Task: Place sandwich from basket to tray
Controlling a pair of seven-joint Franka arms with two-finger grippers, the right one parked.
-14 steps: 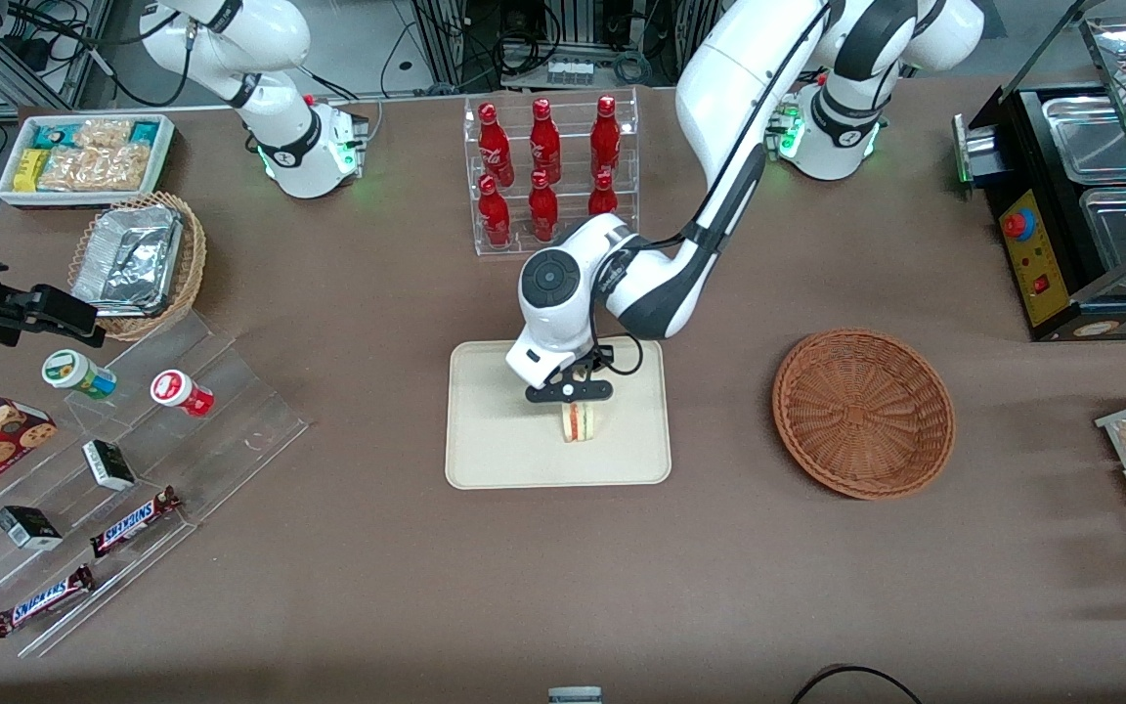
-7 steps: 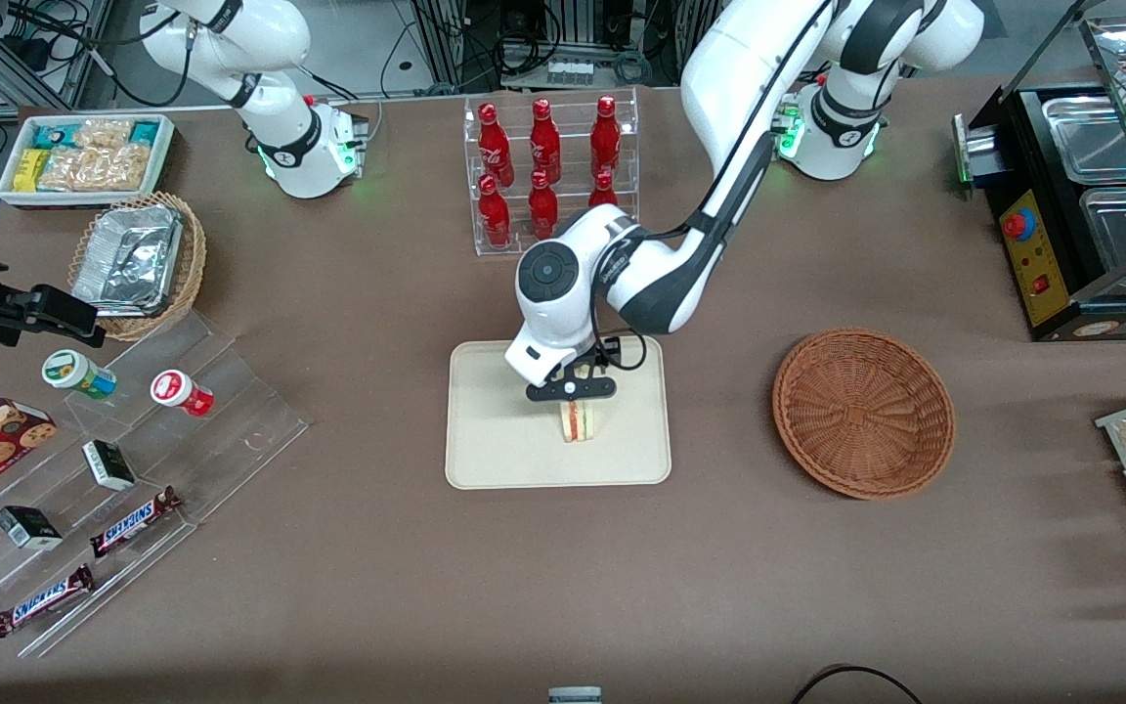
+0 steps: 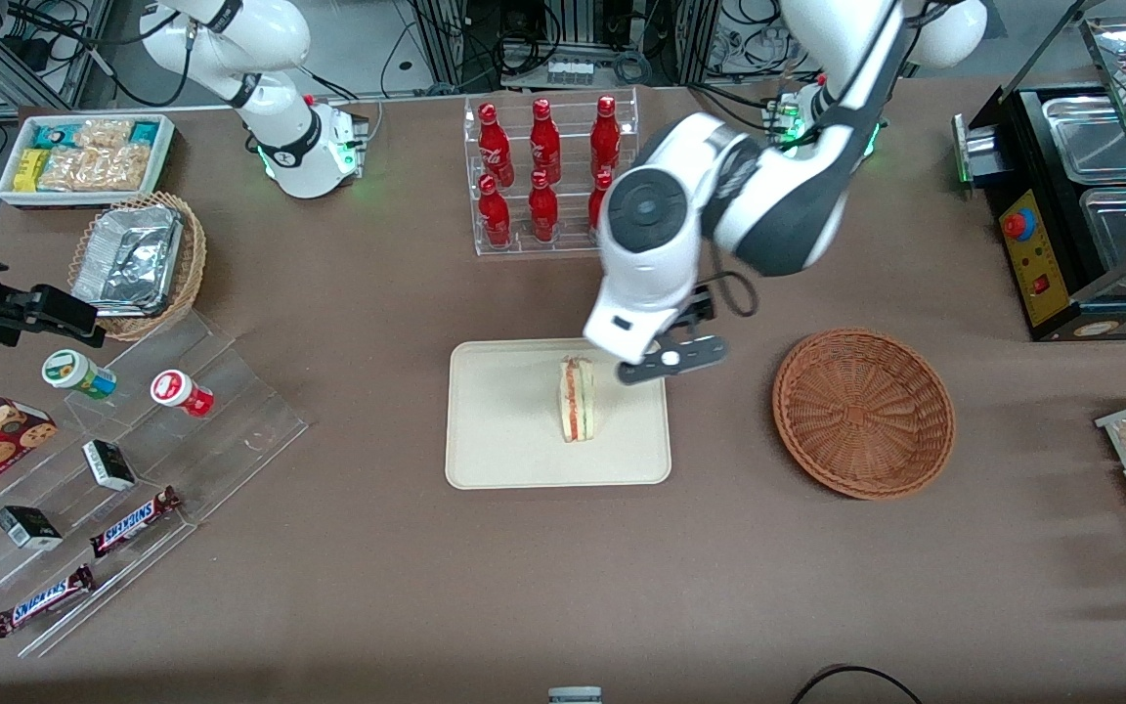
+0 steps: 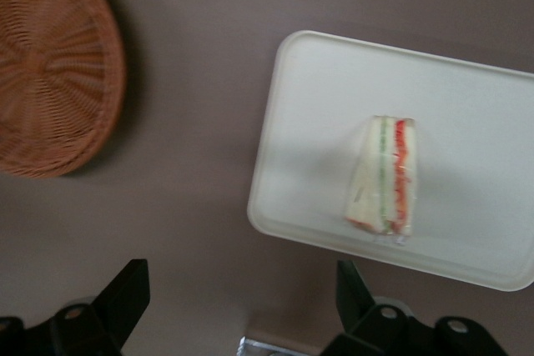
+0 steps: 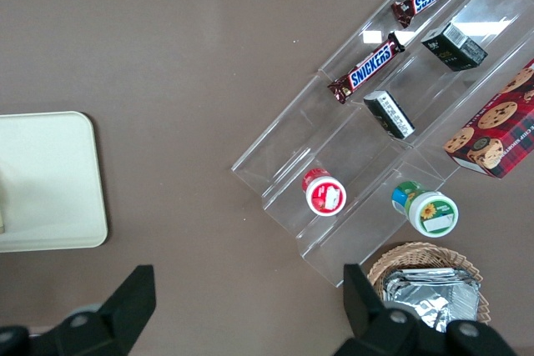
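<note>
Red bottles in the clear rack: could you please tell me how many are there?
6 show: three on the upper row, three on the lower, one partly hidden by the arm. The tool hangs open over the tray's edge.

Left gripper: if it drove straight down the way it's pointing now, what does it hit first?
Probably bare table. The open gripper hangs between tray and basket; the sandwich lies off that line.
</note>
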